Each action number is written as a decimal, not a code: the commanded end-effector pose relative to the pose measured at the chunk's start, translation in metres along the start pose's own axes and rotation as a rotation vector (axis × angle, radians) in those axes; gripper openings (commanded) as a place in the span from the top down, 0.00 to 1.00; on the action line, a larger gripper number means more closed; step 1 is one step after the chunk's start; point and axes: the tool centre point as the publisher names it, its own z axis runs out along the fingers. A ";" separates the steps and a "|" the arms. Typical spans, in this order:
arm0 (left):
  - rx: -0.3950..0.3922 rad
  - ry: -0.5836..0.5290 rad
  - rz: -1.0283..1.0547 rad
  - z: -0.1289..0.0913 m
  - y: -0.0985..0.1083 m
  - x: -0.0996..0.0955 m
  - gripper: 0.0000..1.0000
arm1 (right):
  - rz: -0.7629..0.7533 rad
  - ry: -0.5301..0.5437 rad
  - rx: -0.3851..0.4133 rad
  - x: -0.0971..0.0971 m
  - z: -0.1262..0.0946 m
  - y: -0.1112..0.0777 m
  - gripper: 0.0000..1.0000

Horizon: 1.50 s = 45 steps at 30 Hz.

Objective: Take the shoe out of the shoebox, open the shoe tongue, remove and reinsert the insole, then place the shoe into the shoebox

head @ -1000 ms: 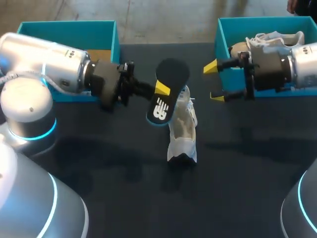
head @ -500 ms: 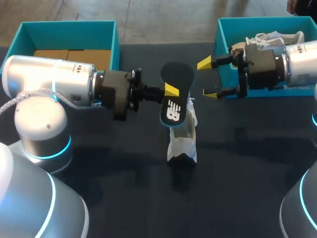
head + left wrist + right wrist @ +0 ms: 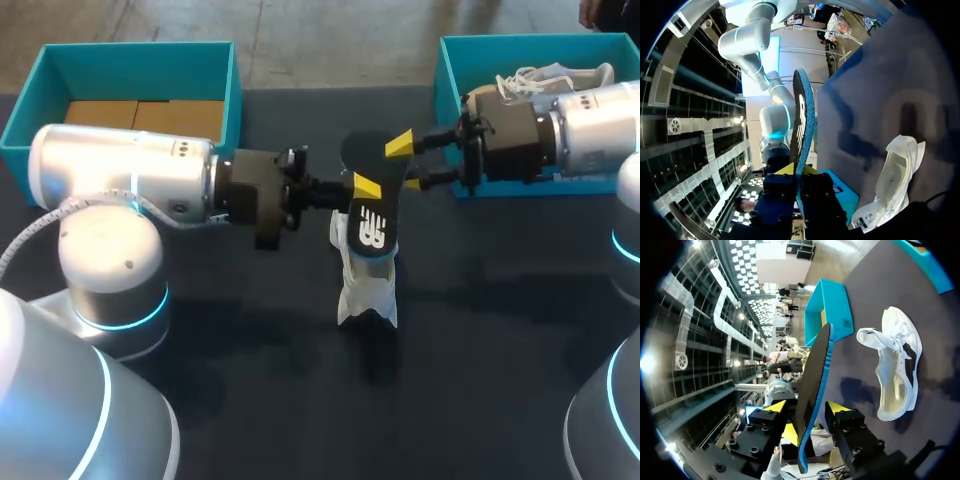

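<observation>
Head view, insole (image 3: pixel 372 228) apparently in left tool (image 3: pixel 360 188)

White shoe (image 3: pixel 368 285) lying mid-way between the boxes, mouth gaping, black insole (image 3: pixel 372 225) with blue underside held roughly flat just above it, open teal shoebox (image 3: pixel 130 55) back left, second teal shoebox (image 3: pixel 445 75) back right holding another white shoe (image 3: pixel 555 75)
</observation>
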 end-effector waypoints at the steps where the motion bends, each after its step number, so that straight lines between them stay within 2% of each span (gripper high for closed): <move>1: -0.010 -0.002 -0.003 0.004 -0.002 0.002 1.00 | 0.001 0.003 -0.003 -0.001 0.005 0.002 0.59; 5: -0.025 -0.006 -0.018 0.006 -0.001 0.003 1.00 | 0.004 0.008 -0.003 -0.003 0.005 0.002 0.72; 7: -0.029 -0.008 -0.019 0.007 -0.001 0.002 1.00 | 0.006 0.009 -0.004 -0.003 0.005 0.002 0.84; 8: -0.030 -0.008 -0.019 0.007 0.000 0.002 1.00 | 0.006 0.010 -0.004 -0.003 0.005 0.002 0.96; 9: -0.031 -0.008 -0.019 0.007 0.000 0.002 1.00 | 0.006 0.010 -0.004 -0.004 0.005 0.002 1.00; 17: -0.027 0.013 -0.028 0.008 0.003 0.002 1.00 | 0.005 0.012 -0.005 -0.006 0.005 0.002 1.00; 18: -0.024 0.021 -0.030 0.008 0.003 0.001 0.79 | 0.007 0.013 -0.007 -0.007 0.005 0.002 1.00; 19: -0.016 0.035 -0.034 0.007 0.003 0.001 0.35 | 0.008 0.013 -0.008 -0.008 0.005 0.002 1.00; 20: -0.016 0.041 -0.031 0.005 0.003 0.000 0.00 | 0.011 0.013 -0.010 -0.009 0.004 0.003 1.00; 26: 0.021 0.122 -0.049 -0.011 0.003 -0.004 0.00 | 0.023 0.013 -0.008 -0.017 0.003 0.004 1.00; 32: 0.062 0.254 -0.052 -0.031 0.007 -0.011 0.00 | 0.040 0.003 0.005 -0.027 0.005 0.006 1.00; 39: 0.133 0.486 -0.063 -0.047 0.011 -0.025 0.00 | 0.046 -0.002 0.013 -0.036 0.007 0.009 1.00; 43: 0.153 0.577 -0.083 -0.049 0.013 -0.030 0.00 | 0.046 -0.006 0.015 -0.038 0.008 0.010 1.00; 45: 0.176 0.663 -0.090 -0.050 0.013 -0.033 0.00 | 0.044 -0.005 0.015 -0.038 0.008 0.011 1.00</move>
